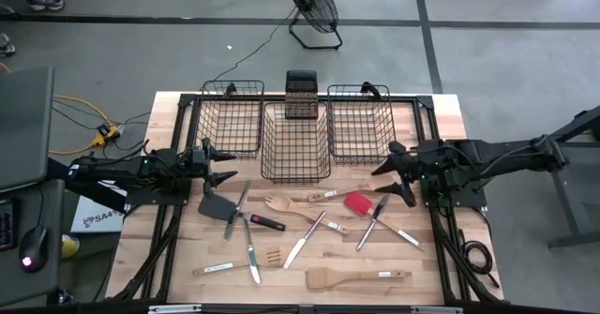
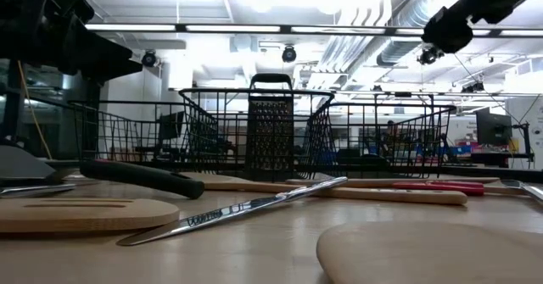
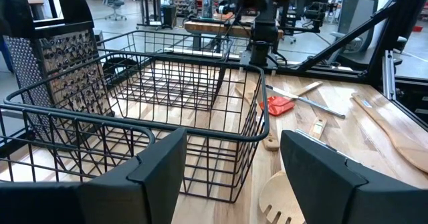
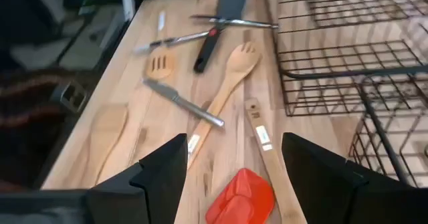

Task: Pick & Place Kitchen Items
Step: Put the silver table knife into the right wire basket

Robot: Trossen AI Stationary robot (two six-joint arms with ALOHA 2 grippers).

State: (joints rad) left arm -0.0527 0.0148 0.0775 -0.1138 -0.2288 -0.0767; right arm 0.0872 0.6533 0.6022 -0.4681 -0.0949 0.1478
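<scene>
The table (image 1: pixel 450 117) is spread with three wire baskets (image 1: pixel 296 141) beyond both jaw pairs. The kitchen items (image 1: pixel 309 230) are scattered between the left gripper (image 1: pixel 223 163) and right gripper (image 1: pixel 392 173), both held wide, empty.

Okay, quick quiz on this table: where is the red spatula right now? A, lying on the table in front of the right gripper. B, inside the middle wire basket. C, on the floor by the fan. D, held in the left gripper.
A: the red spatula lies flat on the wooden table, just ahead of the open, empty right gripper.
</scene>
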